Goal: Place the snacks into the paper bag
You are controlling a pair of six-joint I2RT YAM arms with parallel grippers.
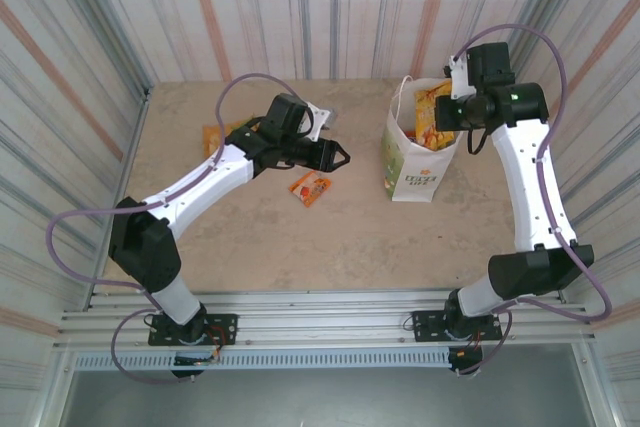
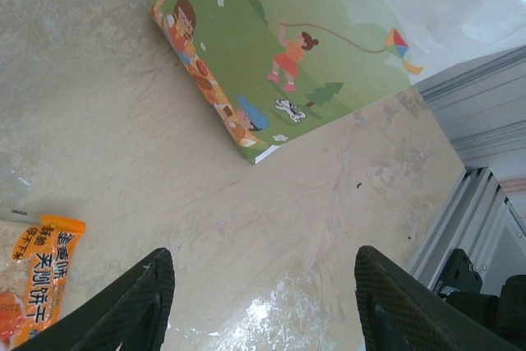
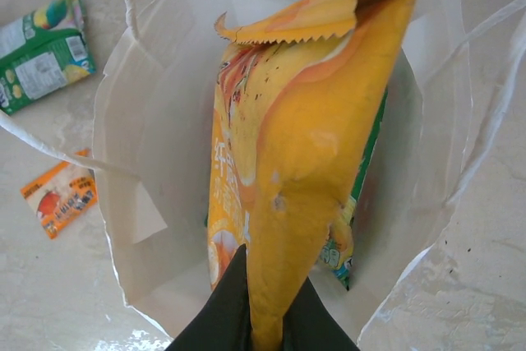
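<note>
The white paper bag (image 1: 413, 169) stands upright at the right of the table, its mouth open. My right gripper (image 3: 265, 318) hangs over the mouth, shut on the upper end of a yellow-orange snack bag (image 3: 320, 145) that hangs down into the paper bag (image 3: 148, 121). A green packet (image 3: 352, 240) lies inside, behind it. My left gripper (image 1: 340, 157) is open and well above the table, near a small orange sachet (image 1: 310, 188) and left of the bag. Between its open fingertips (image 2: 144, 297) is bare table, with the sachet (image 2: 37, 273) to their left. A green-white packet (image 3: 37, 51) lies on the table.
An orange packet (image 1: 214, 137) lies at the back left, partly under my left arm. The bag's printed side (image 2: 271, 63) faces my left gripper. Striped walls close in the table on three sides. A metal rail (image 1: 320, 312) runs along the near edge.
</note>
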